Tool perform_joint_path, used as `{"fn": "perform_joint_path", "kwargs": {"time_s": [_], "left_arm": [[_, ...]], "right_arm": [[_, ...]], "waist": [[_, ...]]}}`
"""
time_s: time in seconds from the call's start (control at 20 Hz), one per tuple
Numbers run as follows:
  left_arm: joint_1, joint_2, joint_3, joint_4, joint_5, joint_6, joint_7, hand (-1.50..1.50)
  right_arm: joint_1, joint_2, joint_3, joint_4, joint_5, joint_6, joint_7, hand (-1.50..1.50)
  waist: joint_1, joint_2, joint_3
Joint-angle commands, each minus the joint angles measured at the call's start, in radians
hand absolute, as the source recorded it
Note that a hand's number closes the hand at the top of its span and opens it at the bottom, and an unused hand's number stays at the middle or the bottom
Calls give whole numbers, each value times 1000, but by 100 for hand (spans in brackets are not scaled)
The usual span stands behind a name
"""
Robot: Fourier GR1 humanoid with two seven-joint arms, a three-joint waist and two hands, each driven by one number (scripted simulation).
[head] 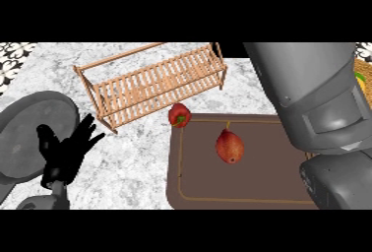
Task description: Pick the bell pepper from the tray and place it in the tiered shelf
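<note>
Progress on the task looks to us like none yet. The bell pepper sits at the upper left corner of the brown tray, right on its rim, with its green stem showing. No hand is touching it. The tiered shelf, a slatted wooden rack in the upper middle of the frame, holds nothing that we can see. Its near corner lies close to the pepper. So the grasp, the lift and the placing are all left to do.

The left hand shows at the lower left with its fingers spread and straight. It grips nothing and is well apart from the tray. It partly overlaps a grey round dish, possibly a plate, though we cannot be sure from this angle.

The right forearm fills the right side of the frame and runs out at the top, so we cannot tell what its hand is doing. The arm also covers the tray's right edge and most of something yellow and green at the far right. A second red fruit, elongated, lies in the middle of the tray.
</note>
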Motion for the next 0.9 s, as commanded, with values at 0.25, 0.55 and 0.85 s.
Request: {"fn": "perform_joint_path", "kwargs": {"time_s": [0.25,0.55,0.85], "left_arm": [[-45,0,24,99,-6,-2,-12,0],[34,16,29,45,-8,-17,-15,0],[-20,-2,23,78,-13,-17,-9,0]], "right_arm": [[56,-179,-72,5,-1,-117,10,-150],[115,-330,-148,-21,-94,21,30,-150],[183,-401,-157,0,-148,179,-43,-150]], "waist": [[-21,5,-4],[-15,-1,-3],[-11,2,-3]]}}
